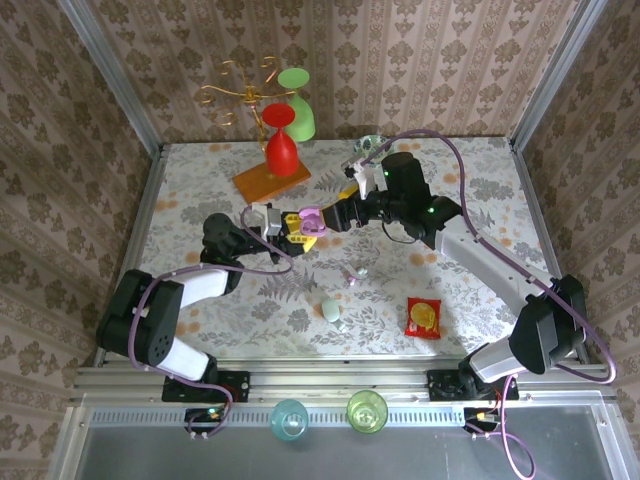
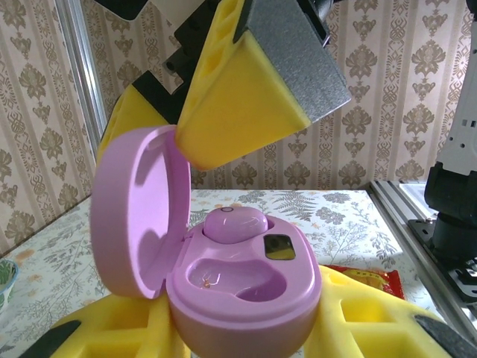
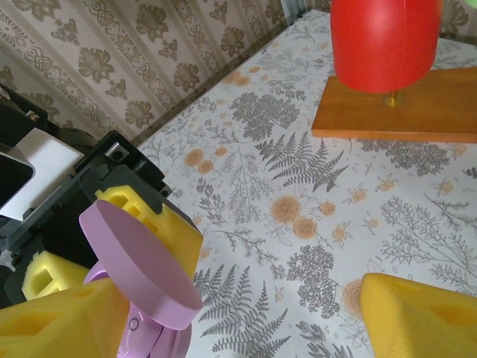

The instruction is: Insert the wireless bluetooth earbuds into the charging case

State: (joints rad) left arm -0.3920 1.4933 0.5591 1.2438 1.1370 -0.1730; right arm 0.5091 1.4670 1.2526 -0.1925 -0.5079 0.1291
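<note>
My left gripper (image 2: pixel 246 332) is shut on the base of the lilac charging case (image 2: pixel 246 291), also seen in the top view as the charging case (image 1: pixel 308 220). Its lid (image 2: pixel 134 216) stands open to the left. One lilac earbud (image 2: pixel 235 224) sits in the far socket; the near socket (image 2: pixel 238 277) is empty. My right gripper (image 3: pixel 238 317) is open wide just above the case, one yellow finger (image 2: pixel 238 97) hanging over the lid. Two tiny loose earbuds (image 1: pixel 355 275), lilac and pale mint, lie on the table to the right of the case.
A pale mint pebble-shaped piece (image 1: pixel 331 310) lies nearer the front, and a red snack packet (image 1: pixel 422 316) lies to its right. A wooden board (image 1: pixel 271 177) with a red glass (image 1: pixel 281 140) stands at the back, next to a green glass (image 1: pixel 299 100) and a gold wire stand.
</note>
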